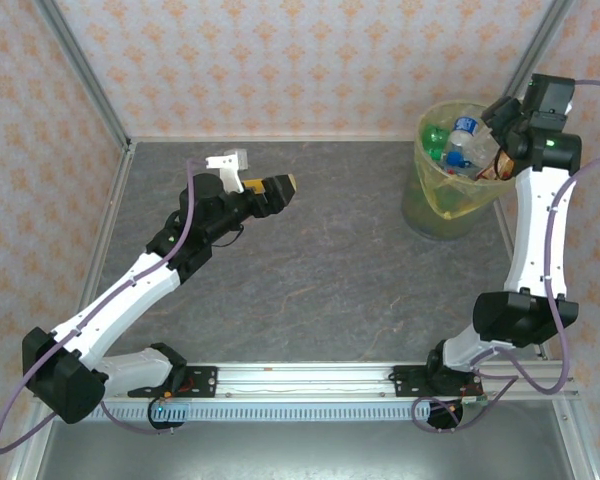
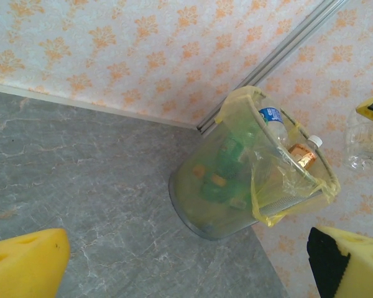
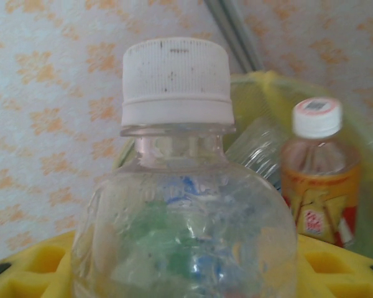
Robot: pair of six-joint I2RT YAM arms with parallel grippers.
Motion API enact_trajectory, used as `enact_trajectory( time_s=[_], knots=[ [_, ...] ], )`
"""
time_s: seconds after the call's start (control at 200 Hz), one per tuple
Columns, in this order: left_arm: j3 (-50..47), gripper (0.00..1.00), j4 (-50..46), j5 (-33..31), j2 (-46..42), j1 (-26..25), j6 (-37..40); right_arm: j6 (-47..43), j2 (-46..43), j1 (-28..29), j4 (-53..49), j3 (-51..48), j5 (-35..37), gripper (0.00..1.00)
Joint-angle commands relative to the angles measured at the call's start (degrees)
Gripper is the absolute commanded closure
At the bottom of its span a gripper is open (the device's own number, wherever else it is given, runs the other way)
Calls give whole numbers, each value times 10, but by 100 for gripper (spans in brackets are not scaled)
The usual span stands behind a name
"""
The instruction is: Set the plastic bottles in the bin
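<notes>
Top view looks down from behind the arms; left wrist faces the distant bin (image 2: 248,180); right wrist sits close above it.

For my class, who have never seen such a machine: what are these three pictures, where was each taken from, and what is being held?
Two white robot arms are bolted to the near edge of a grey table. The overhead picture comes from a fixed camera above and behind them. The other two come from cameras on the wrists. The left gripper hangs over the table, jaws wide, holding nothing. The right gripper is at the bin, a basket lined with a yellow bag and full of plastic bottles. Its jaws are closed on a clear bottle with a white cap.
</notes>
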Motion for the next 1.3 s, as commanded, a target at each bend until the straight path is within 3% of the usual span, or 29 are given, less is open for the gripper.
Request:
enact_trajectory(
  time_s=[0.0, 0.28, 0.395, 0.445, 0.856, 1.101, 1.291],
  knots=[
    [25, 1, 0, 0, -3, -3, 22, -28, 27, -22, -6, 23, -9, 49],
    [31, 1, -10, -10, 1, -4, 29, -45, 105, -28, -25, 74, -10, 49],
    [31, 1, -14, -10, 1, -4, 33, -50, 127, -28, -43, 93, -11, 37],
    [30, 1, -16, -13, 0, -3, 32, -52, 131, -28, -51, 100, -8, 27],
    [30, 1, -10, -12, 4, -3, 27, -74, 100, -28, -57, 123, 15, 0],
    [22, 1, -21, -23, -9, -3, 32, -53, 63, -17, -9, 68, -23, 0],
    [19, 1, -63, -120, -34, 0, 55, -44, -39, 18, 113, -71, -60, 0]
  ],
)
